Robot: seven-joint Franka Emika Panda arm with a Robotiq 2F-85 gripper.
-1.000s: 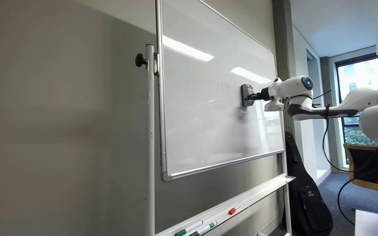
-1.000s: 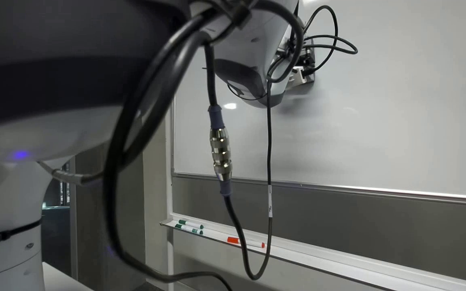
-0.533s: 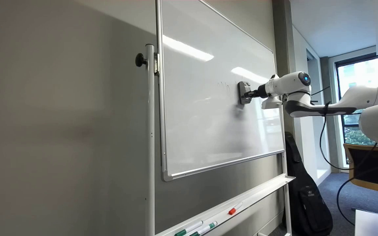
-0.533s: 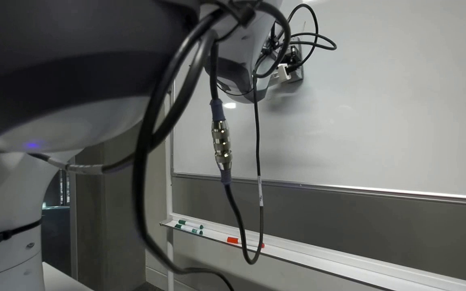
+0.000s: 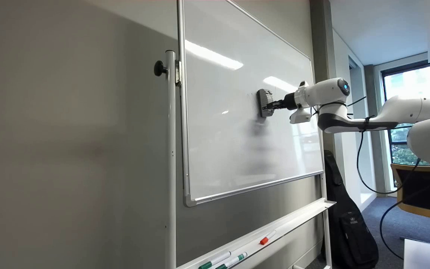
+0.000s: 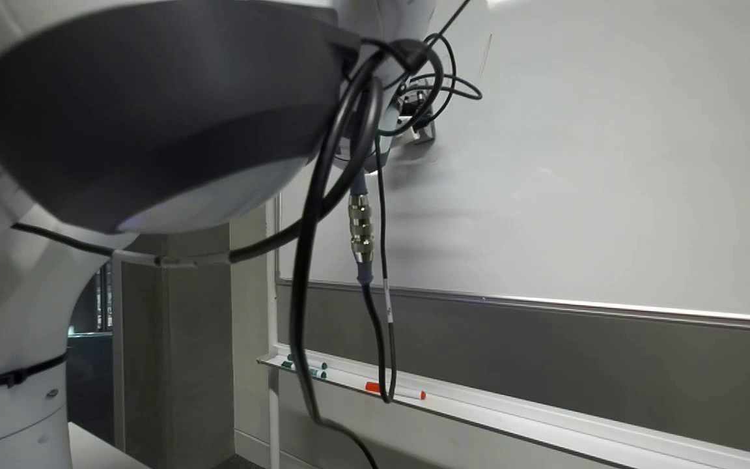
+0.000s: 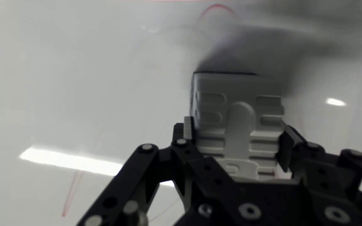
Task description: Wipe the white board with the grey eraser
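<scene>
Matt grey wall [image 5: 69, 149] took up the left of an exterior view, and at its right you had a black knob [image 5: 159, 68] on a white post [image 5: 171, 160]. Just beside the post stood the white board [image 5: 233, 149], glossy and shiny with reflected light. On the tray [image 5: 301, 216] beneath it, two green-capped markers [image 5: 215, 260] lay left of a red-capped marker [image 5: 267, 237]. You had the grey eraser [image 5: 265, 102] at the board's face, nearly upright and well apart from the bottom edge; whether it pressed on the surface, you could not tell. Your wrist view gave a faint red streak [image 7: 71, 194] low to the left of it and a red arc [image 7: 217, 6] above it. Your gripper [image 7: 236, 135] clasped the eraser from both sides, the fingers [image 7: 188, 128] parted only by its width. Rightward of that, your white arm [image 5: 325, 93] stretched to the edge of the view, and a thick black cable [image 6: 299, 293] hung from it in an exterior view. Just past the board, a tall black case [image 5: 349, 224] stood tilted. Farther right you saw a bright window [image 5: 414, 80], then a chair [image 5: 426, 178] with a black back, and the corner of a white tabletop [image 5: 427, 254] below it.
</scene>
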